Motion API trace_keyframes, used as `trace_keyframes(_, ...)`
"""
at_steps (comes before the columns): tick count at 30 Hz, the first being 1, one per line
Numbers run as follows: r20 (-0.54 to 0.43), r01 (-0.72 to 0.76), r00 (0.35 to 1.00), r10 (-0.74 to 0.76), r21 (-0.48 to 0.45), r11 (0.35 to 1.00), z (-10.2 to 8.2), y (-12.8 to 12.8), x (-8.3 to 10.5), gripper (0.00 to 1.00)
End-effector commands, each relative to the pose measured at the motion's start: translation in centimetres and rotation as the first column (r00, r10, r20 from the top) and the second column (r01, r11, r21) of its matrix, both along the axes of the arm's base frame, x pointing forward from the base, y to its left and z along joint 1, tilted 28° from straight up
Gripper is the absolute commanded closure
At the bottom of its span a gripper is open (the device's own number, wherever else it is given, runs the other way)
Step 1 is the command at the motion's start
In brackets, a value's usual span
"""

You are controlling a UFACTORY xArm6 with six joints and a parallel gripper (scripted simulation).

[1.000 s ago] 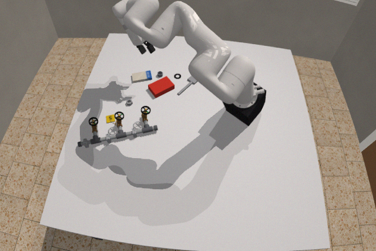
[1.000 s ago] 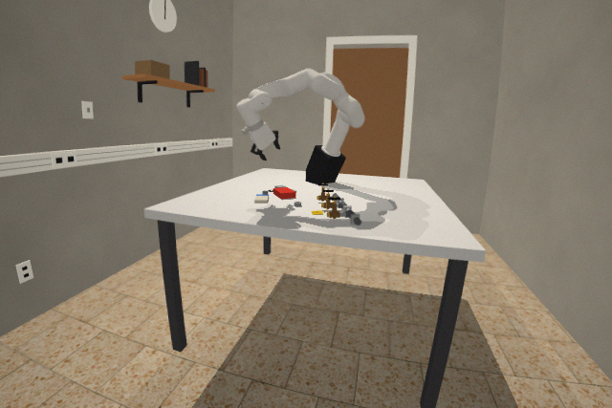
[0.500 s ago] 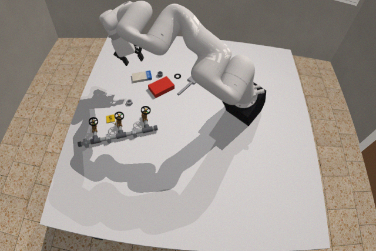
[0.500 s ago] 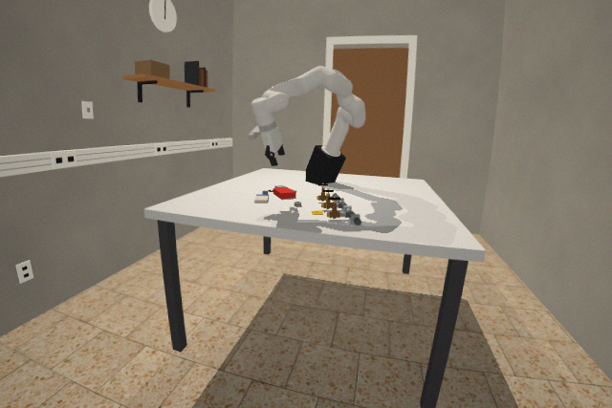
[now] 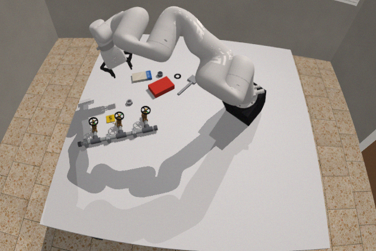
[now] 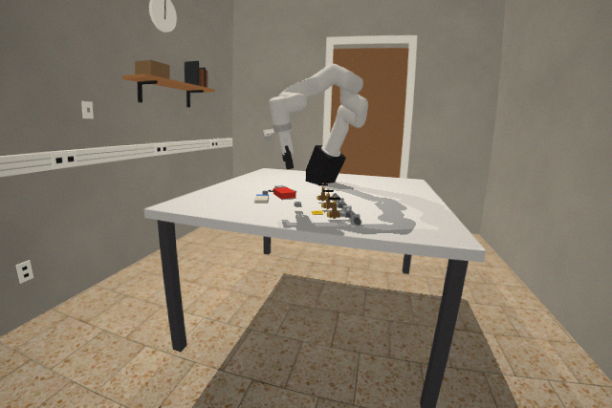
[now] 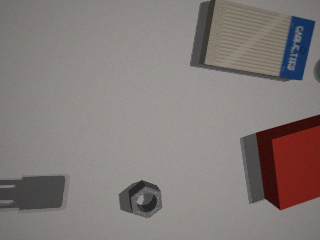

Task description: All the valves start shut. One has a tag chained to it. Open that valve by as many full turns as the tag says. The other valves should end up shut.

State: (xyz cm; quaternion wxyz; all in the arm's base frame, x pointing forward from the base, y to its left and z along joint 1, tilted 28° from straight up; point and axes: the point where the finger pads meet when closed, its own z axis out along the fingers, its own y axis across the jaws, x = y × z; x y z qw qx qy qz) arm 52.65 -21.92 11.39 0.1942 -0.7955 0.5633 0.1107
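Observation:
Three valves with black handwheels stand on a grey pipe (image 5: 118, 136) (image 6: 352, 216): left valve (image 5: 91, 118), middle valve (image 5: 117, 113), right valve (image 5: 143, 111). A yellow tag (image 5: 110, 118) (image 6: 316, 212) lies on the table between the left and middle valves, closest to the middle one; I cannot read its number. My gripper (image 5: 117, 66) (image 6: 287, 161) is open and empty, high above the table's far left part, well away from the valves. The wrist view shows no valve and no fingers.
A cable-tie box (image 5: 141, 76) (image 7: 252, 44), a red block (image 5: 161, 86) (image 7: 287, 166) (image 6: 284, 192), a hex nut (image 5: 129, 101) (image 7: 142, 199), a grey cap (image 5: 159, 74), a black ring (image 5: 177, 74) and a grey tool (image 5: 188, 84) lie behind the valves.

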Motion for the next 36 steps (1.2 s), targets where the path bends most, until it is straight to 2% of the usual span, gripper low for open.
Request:
trace_keyframes(1, 0.124, -0.125, 0.984, 0.13, -0.048, 0.991, 1.2, 1.6, 1.6, 0.0)
trace_keyframes(3, 0.124, -0.125, 0.984, 0.13, -0.048, 0.991, 1.2, 1.6, 1.6, 0.0)
trace_keyframes(5, 0.198, -0.222, 0.951, 0.236, -0.094, 0.971, 2.0, 3.1, 2.7, 0.0)
trace_keyframes(8, 0.24, -0.279, 0.922, 0.303, -0.128, 0.952, 2.5, 4.0, 3.3, 0.0)
trace_keyframes(18, 0.374, -0.489, 0.726, 0.578, -0.31, 0.815, 5.0, 8.2, 5.7, 0.0)
trace_keyframes(20, 0.374, -0.489, 0.726, 0.578, -0.31, 0.815, 5.0, 8.2, 5.7, 0.0)
trace_keyframes(23, 0.399, -0.547, 0.623, 0.672, -0.392, 0.74, 6.0, 9.9, 6.4, 0.0)
trace_keyframes(29, 0.408, -0.594, 0.492, 0.769, -0.488, 0.64, 7.2, 11.8, 7.0, 0.0)
trace_keyframes(32, 0.407, -0.601, 0.461, 0.789, -0.511, 0.615, 7.5, 12.2, 7.2, 0.0)
trace_keyframes(36, 0.406, -0.603, 0.449, 0.796, -0.519, 0.606, 7.6, 12.4, 7.2, 0.0)
